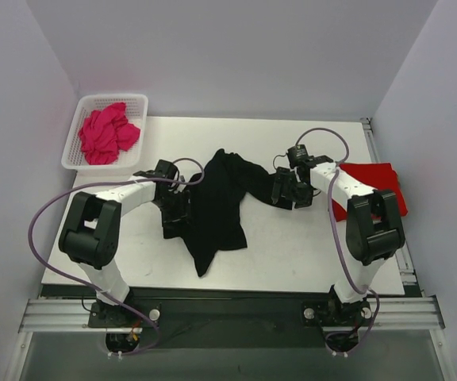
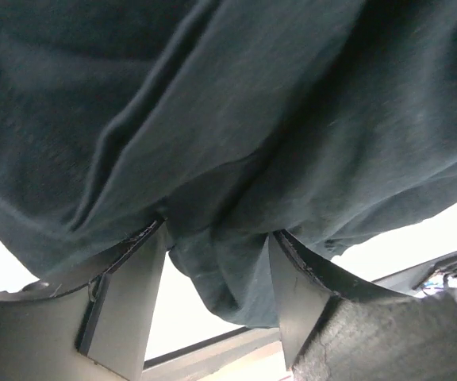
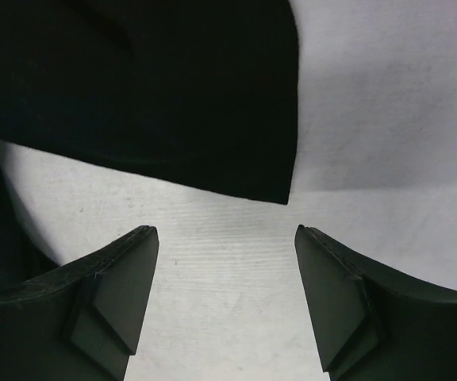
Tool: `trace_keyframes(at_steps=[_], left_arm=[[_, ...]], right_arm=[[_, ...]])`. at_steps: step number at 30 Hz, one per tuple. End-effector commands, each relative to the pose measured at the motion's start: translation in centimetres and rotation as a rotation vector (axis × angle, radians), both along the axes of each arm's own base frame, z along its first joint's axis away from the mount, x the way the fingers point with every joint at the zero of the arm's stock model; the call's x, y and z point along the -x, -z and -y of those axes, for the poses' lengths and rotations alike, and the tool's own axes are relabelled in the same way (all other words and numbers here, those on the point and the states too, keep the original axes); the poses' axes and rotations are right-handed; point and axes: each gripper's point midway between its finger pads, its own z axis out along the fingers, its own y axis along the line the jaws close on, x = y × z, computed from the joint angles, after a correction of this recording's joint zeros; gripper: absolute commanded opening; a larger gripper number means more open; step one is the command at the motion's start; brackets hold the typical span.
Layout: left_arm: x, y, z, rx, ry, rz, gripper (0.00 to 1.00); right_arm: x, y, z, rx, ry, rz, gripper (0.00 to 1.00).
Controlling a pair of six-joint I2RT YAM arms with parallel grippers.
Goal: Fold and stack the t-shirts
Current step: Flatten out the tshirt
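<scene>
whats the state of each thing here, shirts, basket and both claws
black t-shirt: unfolded, rumpled on the table
red t-shirt: folded, lying at the right edge
pink t-shirt: crumpled in a heap
basket: upright, holding the pink t-shirt
left claw: open, a fold of the black t-shirt between its fingers
right claw: open, nothing in it, just short of the black t-shirt's edge

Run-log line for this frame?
black t-shirt: crumpled, table centre | left fingers: open around its fold | right fingers: open, empty, at its edge | red t-shirt: folded, right side | pink t-shirt: in basket
</scene>
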Motion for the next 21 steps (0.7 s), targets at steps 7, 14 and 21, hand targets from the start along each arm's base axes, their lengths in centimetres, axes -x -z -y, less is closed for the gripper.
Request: trace_keyframes(at_steps=[7,14,21], left_arm=[[-2.6,0.2,2.2,0.108,0.046,0.025,0.53],[-3.5,0.4,1.5,0.137,0.007,0.021,0.14],[-5.4,-0.7,1.0,0.256,-0.078,0.049,0.0]], right_arm=[[-1.9,1.1,0.5,0.019,-0.012,-0.014,0.63],[-2.6,2.2,0.1,0.009,-0.038,-0.036,0.49],[-2.2,2.9,0.2,0.003,-0.051,-0.061,0.13]])
